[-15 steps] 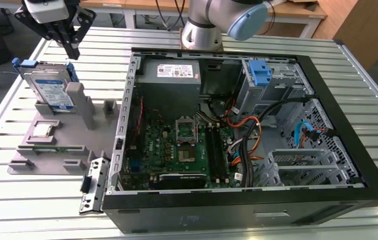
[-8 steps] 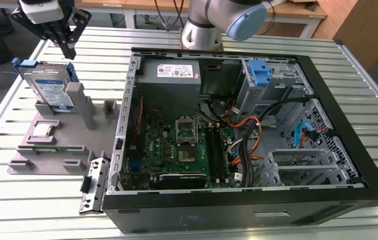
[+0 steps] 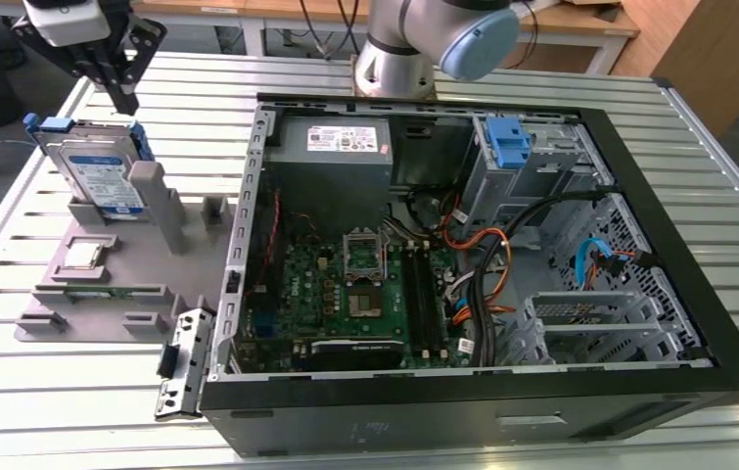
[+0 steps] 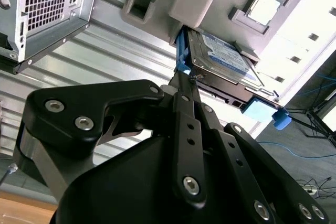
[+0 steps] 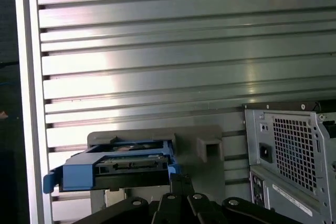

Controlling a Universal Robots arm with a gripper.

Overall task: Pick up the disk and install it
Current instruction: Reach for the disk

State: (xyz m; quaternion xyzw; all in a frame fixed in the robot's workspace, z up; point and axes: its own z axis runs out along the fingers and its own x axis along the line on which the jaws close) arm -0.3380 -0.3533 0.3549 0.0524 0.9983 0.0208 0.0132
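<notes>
Jaws of the black robot gripper (image 3: 122,98) are drawn together to a narrow tip with nothing held between them. The tip hangs just above the upper edge of the flat silver-grey hard disk (image 3: 98,171) with its white-and-blue label and bright blue plastic carrier frame. The disk stands on edge in a slot of the pale grey plastic fixture plate (image 3: 147,250), which lies on the slatted aluminium table (image 3: 82,392) at the exterior view's left of the open black desktop computer case (image 3: 474,416). In the second wrist view the gripper (image 4: 181,80) tip sits right by a blue corner of the disk (image 4: 220,56); whether they touch cannot be told. Inside the case, a broad blue plastic latch (image 3: 509,142) lies on top of the metal drive cage, across a gap from a grey metal box with a white sticker (image 3: 337,140).
</notes>
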